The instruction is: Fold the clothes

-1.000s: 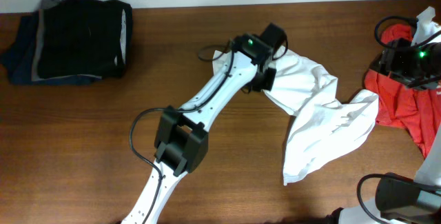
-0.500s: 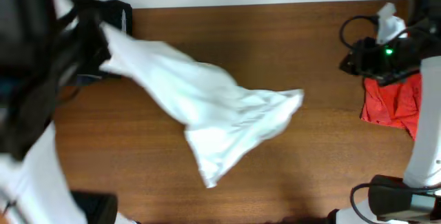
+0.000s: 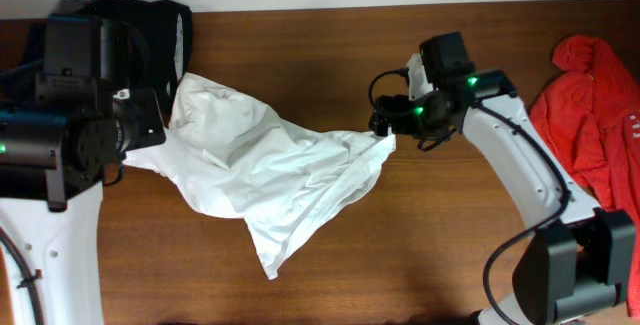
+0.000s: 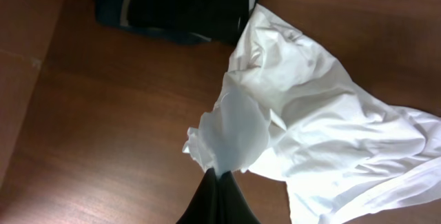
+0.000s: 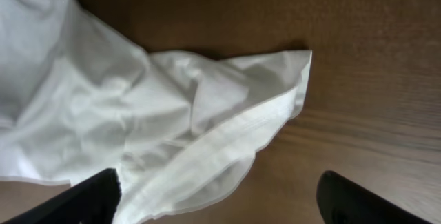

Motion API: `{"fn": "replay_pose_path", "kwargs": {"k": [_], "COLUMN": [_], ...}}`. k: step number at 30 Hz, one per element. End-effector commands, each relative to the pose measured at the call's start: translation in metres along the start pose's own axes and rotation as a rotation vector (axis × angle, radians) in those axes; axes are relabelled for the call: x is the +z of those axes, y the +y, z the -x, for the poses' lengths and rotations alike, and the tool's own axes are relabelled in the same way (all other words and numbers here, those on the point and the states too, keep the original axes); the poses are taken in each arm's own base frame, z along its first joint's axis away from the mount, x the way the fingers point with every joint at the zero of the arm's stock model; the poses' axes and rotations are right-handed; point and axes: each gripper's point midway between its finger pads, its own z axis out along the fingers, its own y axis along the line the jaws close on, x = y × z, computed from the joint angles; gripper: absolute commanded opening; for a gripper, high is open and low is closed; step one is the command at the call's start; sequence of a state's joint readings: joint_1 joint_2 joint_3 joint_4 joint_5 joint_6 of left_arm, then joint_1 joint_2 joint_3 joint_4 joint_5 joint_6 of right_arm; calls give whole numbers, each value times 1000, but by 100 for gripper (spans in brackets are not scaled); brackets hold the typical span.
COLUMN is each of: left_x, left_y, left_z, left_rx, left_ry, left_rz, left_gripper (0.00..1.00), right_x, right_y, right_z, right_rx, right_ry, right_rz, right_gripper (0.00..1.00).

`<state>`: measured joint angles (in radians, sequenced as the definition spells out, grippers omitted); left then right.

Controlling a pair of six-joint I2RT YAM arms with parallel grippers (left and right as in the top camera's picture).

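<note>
Left gripper (image 4: 218, 181) is pinched tight on a bunched edge of the shirt (image 4: 310, 120). The rest of the cloth spreads wrinkled across the table (image 4: 103, 134), its upper edge just beside the dark stack (image 4: 179, 3). Right gripper (image 5: 219, 198) hangs wide open and empty over the shirt's hemmed corner. Red garment (image 3: 590, 105) lies far right.

Lighting was even and soft overhead, the shirt (image 3: 260, 175) nearly washed out, with faint shadow beneath it; the right wrist view was dimmer, its fingers (image 5: 358, 200) out of focus.
</note>
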<state>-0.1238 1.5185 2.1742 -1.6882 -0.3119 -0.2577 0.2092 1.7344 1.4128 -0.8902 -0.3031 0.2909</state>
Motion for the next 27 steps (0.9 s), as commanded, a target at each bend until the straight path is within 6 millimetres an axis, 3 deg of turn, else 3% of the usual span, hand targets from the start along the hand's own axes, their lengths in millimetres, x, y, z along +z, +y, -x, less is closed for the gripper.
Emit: {"fn": "replay_pose_path", "kwargs": {"k": [1,6,8,10,18,19,21,22,23,25,27], "left_x": [-5,-5,-5,-5,-5,-5,-5,-5,-5,-5,-5], "left_y": [8,8,8,8,8,8,8,8,8,6,6], "left_z": [0,0,0,0,0,0,0,0,0,0,0], "left_rx": [-20,-20,-20,-20,-20,-20,-20,-20,-20,-21,-28], "left_ry": [-21,-20,-20,-20,-20,-20,-20,-20,-20,-19,-19], "left_rz": [23,22,22,22,22,22,23,22,22,15,15], "left_gripper": [1,1,1,1,1,1,1,1,1,1,1], "right_x": [38,92,93,94,105,106,108,108,108,88,45], "right_y": [-11,-46,-51,-50,-53,-54,-50,-49,-49,-55,-61], "right_z": [-1,2,5,8,3,3,6,8,13,43,89], "right_rx": [69,154,162,157,186,189,186,183,180,193,176], "right_ry": [43,96,88,73,97,98,91,82,67,2,-90], "right_rz": [-14,-44,-45,-40,-46,-45,-21,-17,-13,-6,-1], "right_gripper": [92,83,78,65,61,54,32,11,4,4,4]}}
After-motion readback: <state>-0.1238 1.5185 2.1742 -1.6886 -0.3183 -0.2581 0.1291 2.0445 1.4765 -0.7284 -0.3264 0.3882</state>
